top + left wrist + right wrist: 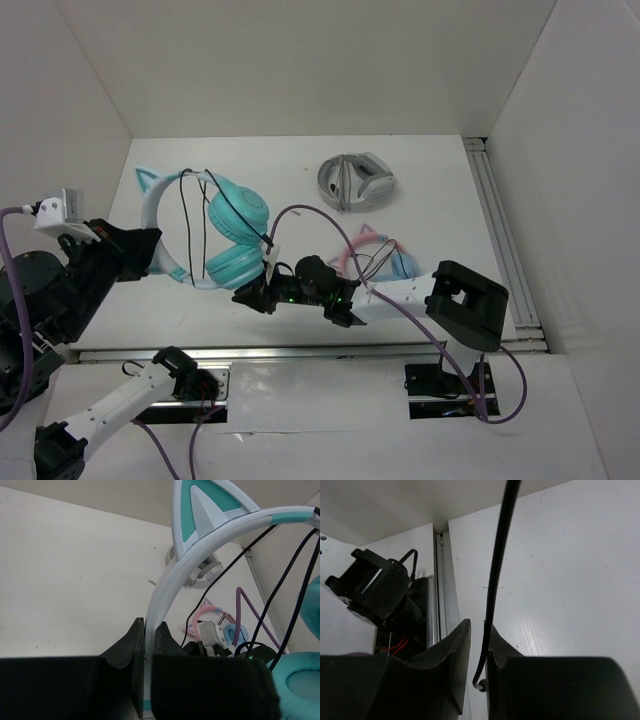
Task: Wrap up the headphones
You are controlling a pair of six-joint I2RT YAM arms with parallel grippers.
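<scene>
I see smooth, glossy plastic on the headband of the headphones (pixel 165 580) and soft matt padding on their teal cups. The cable (pixel 497 555) is slick black rubber. The left pincer (pixel 149 625) and right pincer (pixel 479 626) are matt black plastic. The tabletop (pixel 75 570) is matt white and faintly speckled.

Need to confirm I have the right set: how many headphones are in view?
3. The teal headphones at left, headband pinched in the left tool; the grey-and-white pair at the back centre; the pink pair partly hidden behind the right arm.
</scene>
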